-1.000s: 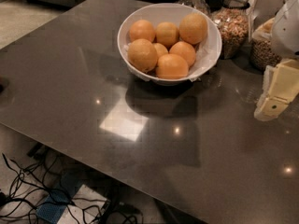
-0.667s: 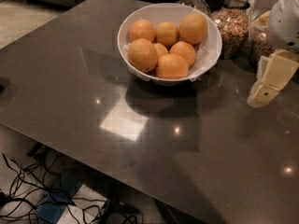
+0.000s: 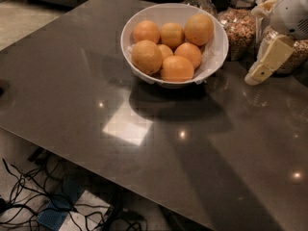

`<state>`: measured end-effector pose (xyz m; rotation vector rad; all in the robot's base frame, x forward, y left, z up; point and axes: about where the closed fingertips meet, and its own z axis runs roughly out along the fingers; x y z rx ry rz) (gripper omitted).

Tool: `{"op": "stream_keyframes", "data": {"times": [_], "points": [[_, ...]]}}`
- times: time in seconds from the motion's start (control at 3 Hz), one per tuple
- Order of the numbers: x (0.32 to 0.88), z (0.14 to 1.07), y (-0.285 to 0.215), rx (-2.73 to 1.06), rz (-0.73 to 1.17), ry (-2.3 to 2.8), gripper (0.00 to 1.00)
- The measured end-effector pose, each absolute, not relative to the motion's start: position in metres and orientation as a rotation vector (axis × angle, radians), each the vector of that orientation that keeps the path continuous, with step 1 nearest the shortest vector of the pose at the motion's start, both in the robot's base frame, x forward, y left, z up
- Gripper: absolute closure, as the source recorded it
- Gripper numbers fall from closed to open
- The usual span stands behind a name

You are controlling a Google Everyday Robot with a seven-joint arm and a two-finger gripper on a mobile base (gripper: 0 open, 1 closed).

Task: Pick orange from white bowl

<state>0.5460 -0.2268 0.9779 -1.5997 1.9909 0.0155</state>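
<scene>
The white bowl [image 3: 214,57] stands on the dark table towards the back, right of centre. It holds several oranges. Large ones lie at the front left [image 3: 147,57], at the back right [image 3: 198,29] and at the front [image 3: 177,69]. My gripper [image 3: 256,75] hangs at the right edge of the view, to the right of the bowl and well above the table. It is cream-coloured, points down and to the left, and stands in front of the glass jars. It is clear of the bowl and touches no orange.
Glass jars of grain [image 3: 239,30] stand right behind the bowl, with another [image 3: 294,61] behind my gripper. The table [image 3: 96,95] has its near edge running diagonally at the lower left. Cables [image 3: 53,201] lie on the floor below it.
My gripper has moved back and to the left, nearer the bowl's right side. The bowl and oranges have not moved.
</scene>
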Motion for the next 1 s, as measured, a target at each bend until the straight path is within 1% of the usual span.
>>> {"op": "stream_keyframes", "data": {"times": [0.67,1.0], "points": [[0.564,0.986,-0.217,-1.612,-0.001,1.930,0.00],[0.582,0.985,-0.215,-1.654,-0.045,1.896,0.00]]}}
